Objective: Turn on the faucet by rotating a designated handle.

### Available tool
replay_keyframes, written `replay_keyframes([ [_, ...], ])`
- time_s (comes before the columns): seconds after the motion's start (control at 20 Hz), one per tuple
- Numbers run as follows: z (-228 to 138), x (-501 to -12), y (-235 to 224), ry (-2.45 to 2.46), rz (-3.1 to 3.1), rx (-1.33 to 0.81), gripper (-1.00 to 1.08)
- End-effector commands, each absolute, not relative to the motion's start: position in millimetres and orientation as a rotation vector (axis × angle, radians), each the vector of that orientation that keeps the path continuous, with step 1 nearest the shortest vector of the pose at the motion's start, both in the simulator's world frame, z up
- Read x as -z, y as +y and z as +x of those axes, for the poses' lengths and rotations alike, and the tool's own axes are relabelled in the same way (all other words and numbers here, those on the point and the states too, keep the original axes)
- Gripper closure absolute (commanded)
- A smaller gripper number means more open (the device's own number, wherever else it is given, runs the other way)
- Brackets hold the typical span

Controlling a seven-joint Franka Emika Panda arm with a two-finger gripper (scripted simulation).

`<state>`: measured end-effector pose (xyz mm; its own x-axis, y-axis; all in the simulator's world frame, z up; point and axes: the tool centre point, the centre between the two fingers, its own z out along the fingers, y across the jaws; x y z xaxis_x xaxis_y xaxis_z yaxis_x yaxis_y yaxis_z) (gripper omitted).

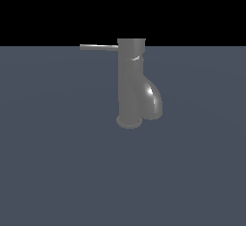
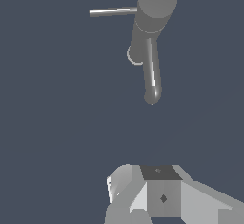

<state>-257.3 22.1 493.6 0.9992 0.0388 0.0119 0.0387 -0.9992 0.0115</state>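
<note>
The faucet (image 1: 130,76) is a dark grey glossy column standing upright on the flat blue-grey surface, near the middle of the exterior view. Its fat spout (image 1: 153,100) curves down toward the exterior view's right. The handle (image 1: 98,47), a thin grey rod, sticks out level from the top toward the exterior view's left. The wrist view looks down on the faucet (image 2: 156,4), with the handle (image 2: 113,12) and spout (image 2: 151,75) both showing. My gripper (image 2: 157,189) appears only partly at that picture's edge, well apart from the faucet, touching nothing. The arm does not show in the exterior view.
The blue-grey surface (image 1: 57,162) stretches flat around the faucet in every direction. Behind it the background is black. No other object shows in either view.
</note>
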Motion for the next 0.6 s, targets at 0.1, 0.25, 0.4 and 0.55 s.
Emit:
replay_keyframes([
  [0.1, -257, -493, 22, 0.057, 3.13, -0.019, 1.08],
  [0.25, -256, -492, 25, 0.039, 3.13, -0.019, 1.08],
  [0.4, -253, -488, 29, 0.006, 3.131, -0.018, 1.08],
  [0.55, -250, -484, 35, -0.043, 3.131, -0.018, 1.08],
])
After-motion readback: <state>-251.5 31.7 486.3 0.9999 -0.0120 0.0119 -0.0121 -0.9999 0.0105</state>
